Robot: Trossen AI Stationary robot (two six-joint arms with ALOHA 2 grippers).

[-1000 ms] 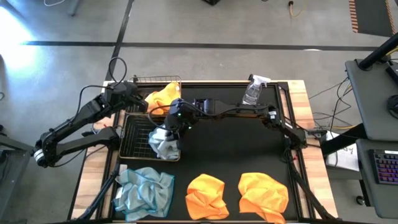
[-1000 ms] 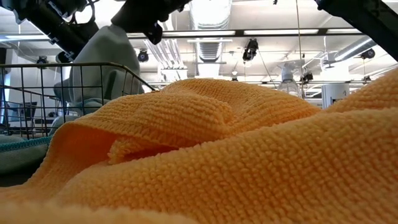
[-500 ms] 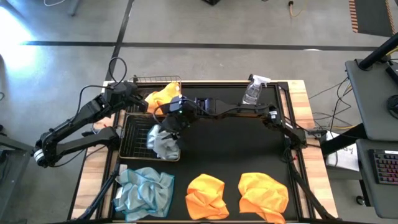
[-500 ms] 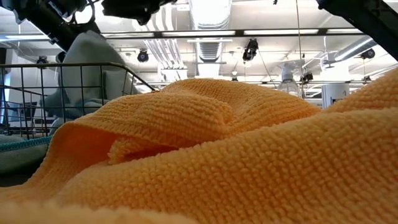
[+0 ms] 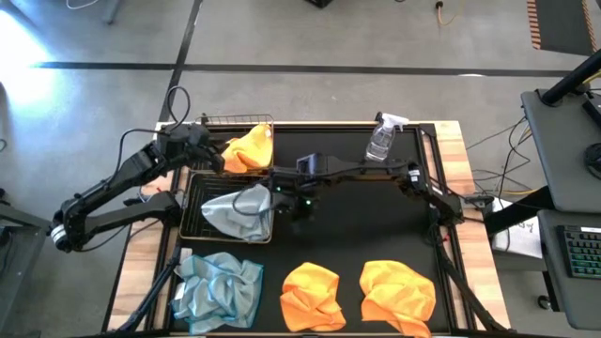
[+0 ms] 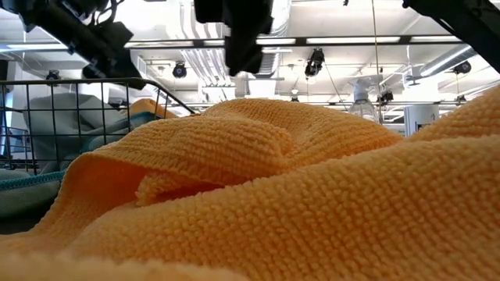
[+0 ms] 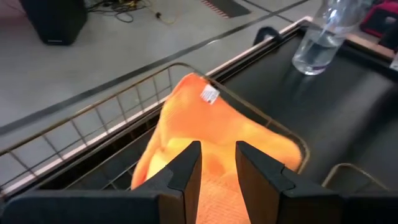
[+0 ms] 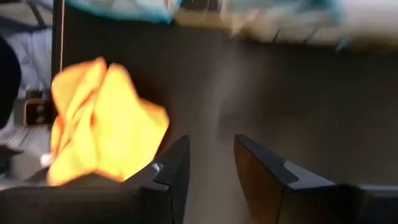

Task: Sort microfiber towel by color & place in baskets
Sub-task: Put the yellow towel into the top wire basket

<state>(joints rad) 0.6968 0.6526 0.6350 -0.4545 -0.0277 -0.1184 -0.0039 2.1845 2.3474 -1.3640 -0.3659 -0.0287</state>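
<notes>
Dropped in a heap, a pale blue-grey towel (image 5: 240, 210) lies in the near wire basket (image 5: 199, 227), part of it over the basket's right rim. My right gripper (image 5: 289, 199) hovers open just right of that basket, over the black mat; its wrist view (image 8: 211, 165) looks down on an orange towel (image 8: 106, 121). My left gripper (image 5: 214, 156) is open at the far basket (image 5: 221, 119), its fingers (image 7: 186, 171) over the orange towel (image 7: 211, 134) that rests there, one corner against the rim. Loose on the near mat lie another blue-grey towel (image 5: 218, 286) and two orange towels (image 5: 313, 296) (image 5: 397, 293). My left gripper stands with its fingers on either side of the orange towel's near part (image 7: 217, 177), coming level from the table's left. Whether they touch the cloth I cannot tell.
A clear spray bottle (image 5: 383, 137) stands at the far edge of the mat, right of the baskets. An orange towel (image 6: 297, 195) fills the low view's foreground, with the near basket's wires (image 6: 47, 117) behind it. Bare black mat (image 5: 366, 216) lies right of the right gripper.
My right gripper has let go of the blue-grey towel, which hung bunched below it over the near basket; the towel has fallen and spread out in the basket. The gripper has then moved toward the table's right and near edge, clear of the basket.
</notes>
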